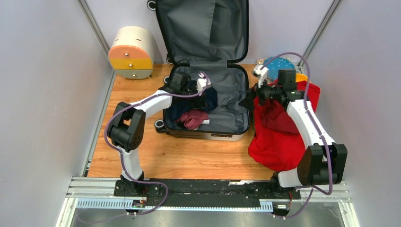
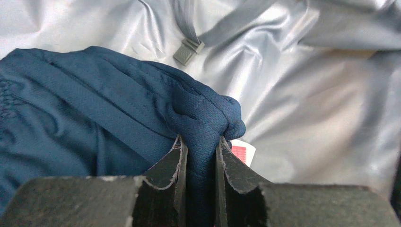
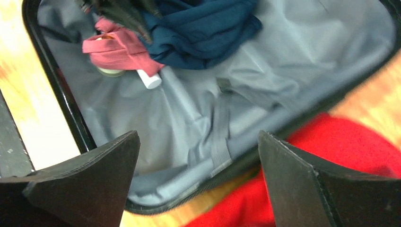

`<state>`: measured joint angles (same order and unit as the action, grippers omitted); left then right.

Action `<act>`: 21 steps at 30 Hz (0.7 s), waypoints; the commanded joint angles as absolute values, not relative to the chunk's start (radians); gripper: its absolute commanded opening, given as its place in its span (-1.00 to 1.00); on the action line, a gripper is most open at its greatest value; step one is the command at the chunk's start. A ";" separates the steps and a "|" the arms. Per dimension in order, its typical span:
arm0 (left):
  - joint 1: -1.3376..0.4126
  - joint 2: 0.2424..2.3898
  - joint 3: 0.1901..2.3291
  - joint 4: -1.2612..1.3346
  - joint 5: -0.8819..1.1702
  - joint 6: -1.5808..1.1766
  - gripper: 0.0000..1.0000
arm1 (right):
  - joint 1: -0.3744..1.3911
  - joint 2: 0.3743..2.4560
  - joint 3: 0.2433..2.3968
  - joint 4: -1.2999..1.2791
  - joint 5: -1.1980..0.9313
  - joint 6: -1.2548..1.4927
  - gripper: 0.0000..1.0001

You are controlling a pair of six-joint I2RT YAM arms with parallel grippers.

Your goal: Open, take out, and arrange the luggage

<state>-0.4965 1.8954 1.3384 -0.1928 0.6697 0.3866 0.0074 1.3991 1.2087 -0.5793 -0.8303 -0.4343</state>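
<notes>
The luggage (image 1: 232, 106) lies open at the back of the table (image 1: 189, 156), lid upright, a navy garment (image 2: 94, 104) and a pink garment (image 1: 194, 118) in its grey-lined base. The left gripper (image 2: 201, 142) pinches a fold of the navy garment, while the right gripper (image 3: 198, 137) hangs spread and empty over the case's right rim, by a red cloth (image 1: 279, 142). On lifting, that thin fold could slip free, or the navy garment might drag the pink one along.

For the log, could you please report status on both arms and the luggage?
Left pincer shut on navy garment. Right pincer open, empty. Luggage open; pink garment inside, red cloth beside.
</notes>
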 commanded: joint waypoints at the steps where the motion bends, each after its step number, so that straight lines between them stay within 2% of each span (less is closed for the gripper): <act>1: -0.442 1.815 1.376 -0.127 0.844 0.220 -1.00 | 0.155 1.381 1.157 -0.335 -0.841 -0.607 0.99; 6: -0.433 1.787 1.379 -0.144 0.867 0.227 -1.00 | 0.319 1.431 1.111 -0.241 -0.812 -0.843 0.99; 11: -0.425 1.758 1.376 -0.150 0.919 0.224 -1.00 | 0.360 1.552 1.124 -0.092 -0.828 -0.905 0.99; 21: -0.408 1.724 1.378 -0.155 0.991 0.206 -1.00 | 0.454 1.732 1.223 -0.009 -0.851 -0.901 0.99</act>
